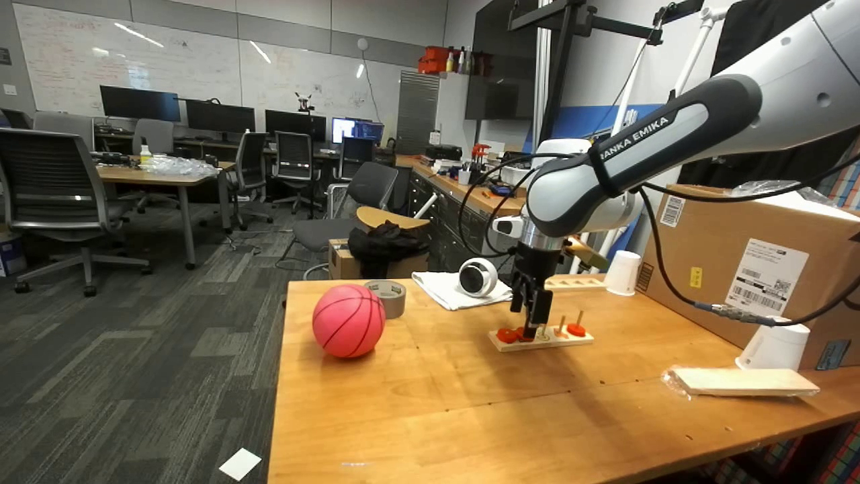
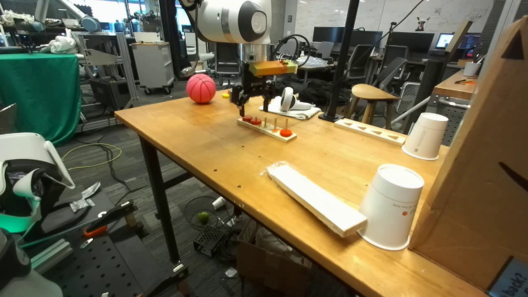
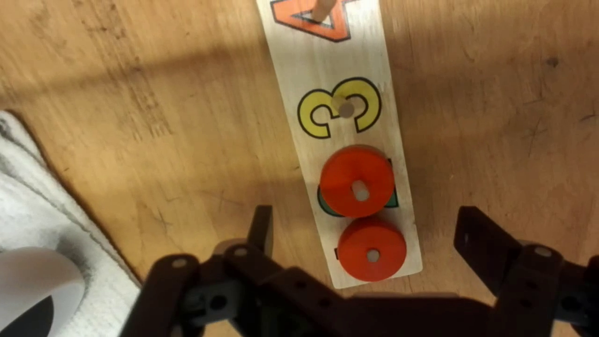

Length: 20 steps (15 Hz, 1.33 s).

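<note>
Wrist view: the jaws stand wide apart, one on either side of the end of a pale wooden peg board [image 3: 337, 61], with the table [image 3: 187, 117] showing between each of them and the board's long edges. Between them a red disc [image 3: 372, 250] sits on the end peg, whose tip pokes up through its middle. Just past it another red disc [image 3: 358, 180] sits on the next peg, partly covering a green figure. Farther along come a yellow 3 [image 3: 373, 103] and an orange 4 [image 3: 339, 25], each with a peg standing on it. An exterior view shows an orange-red disc [image 2: 286, 133] on the peg at the board's opposite end.

In both exterior views a white cloth [image 1: 438, 286] lies near the board, with a white ringed controller [image 1: 478, 277] resting on it. Well apart from the jaws, a pink ball [image 1: 349, 320] stands toward the table's edge, a roll of tape [image 1: 390, 296] just beside it. Away on the opposite side are a wooden strip [image 2: 369, 133] with triangular cut-outs, an upturned cup [image 2: 425, 136] near its end, a plastic-wrapped plank [image 2: 317, 198], a second cup [image 2: 392, 206] and a big cardboard box [image 1: 739, 228].
</note>
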Available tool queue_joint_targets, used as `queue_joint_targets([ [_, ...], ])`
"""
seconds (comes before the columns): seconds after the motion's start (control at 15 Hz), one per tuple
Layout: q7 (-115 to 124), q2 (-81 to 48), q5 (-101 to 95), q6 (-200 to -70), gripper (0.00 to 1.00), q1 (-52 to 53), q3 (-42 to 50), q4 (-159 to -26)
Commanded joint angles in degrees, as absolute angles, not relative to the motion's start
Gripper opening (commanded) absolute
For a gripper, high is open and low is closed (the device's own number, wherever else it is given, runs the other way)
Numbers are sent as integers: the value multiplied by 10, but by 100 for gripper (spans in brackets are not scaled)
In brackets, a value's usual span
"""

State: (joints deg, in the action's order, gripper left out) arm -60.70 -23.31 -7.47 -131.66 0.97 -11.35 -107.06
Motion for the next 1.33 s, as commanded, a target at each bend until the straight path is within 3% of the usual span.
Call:
queue_joint_targets([
  [0.0,-623,-235,-62,-1302,100,10,-111,-1063],
  [1.27,-626,-240,-72,-1298,100,13,-103,-1065],
])
